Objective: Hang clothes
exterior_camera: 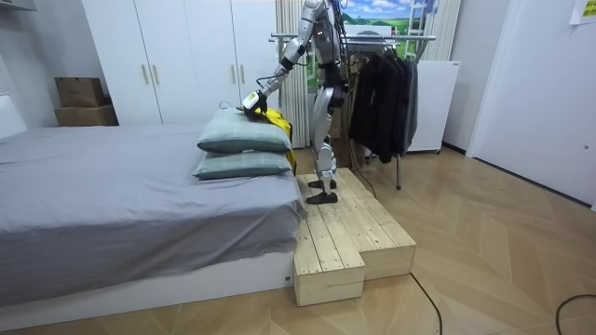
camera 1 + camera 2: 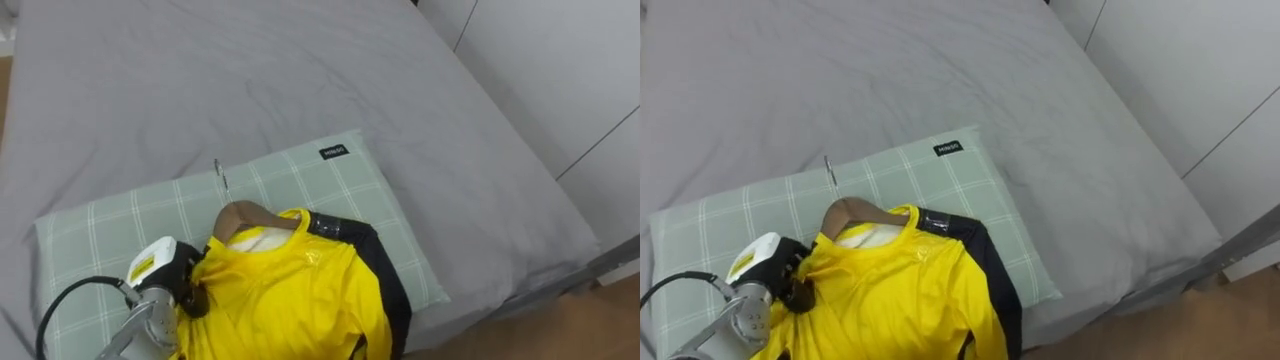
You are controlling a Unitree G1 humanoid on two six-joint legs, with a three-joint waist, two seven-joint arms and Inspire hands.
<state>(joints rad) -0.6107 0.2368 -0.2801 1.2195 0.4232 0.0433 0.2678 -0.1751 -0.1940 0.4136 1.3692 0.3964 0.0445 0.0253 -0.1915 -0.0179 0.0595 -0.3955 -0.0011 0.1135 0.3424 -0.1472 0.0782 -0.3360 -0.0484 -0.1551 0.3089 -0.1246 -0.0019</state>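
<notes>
A yellow shirt (image 2: pixel 300 300) with black sleeves lies on a green checked pillow (image 2: pixel 300 175) at the near end of the bed. It is on a wooden hanger (image 2: pixel 245 215), and the hanger's metal hook (image 2: pixel 220 172) points up the pillow. My left hand (image 2: pixel 170 275) rests at the shirt's left shoulder, its dark fingers curled into the yellow cloth by the hanger's end. In the room view I stand on a wooden platform (image 1: pixel 345 233) beside the bed, my left arm stretched out to the stacked pillows (image 1: pixel 242 140).
The grey bed (image 2: pixel 250 70) stretches away beyond the pillow. A clothes rack (image 1: pixel 382 42) hung with dark garments stands behind me. White wardrobes (image 1: pixel 177 56) line the wall, and wooden floor surrounds the platform.
</notes>
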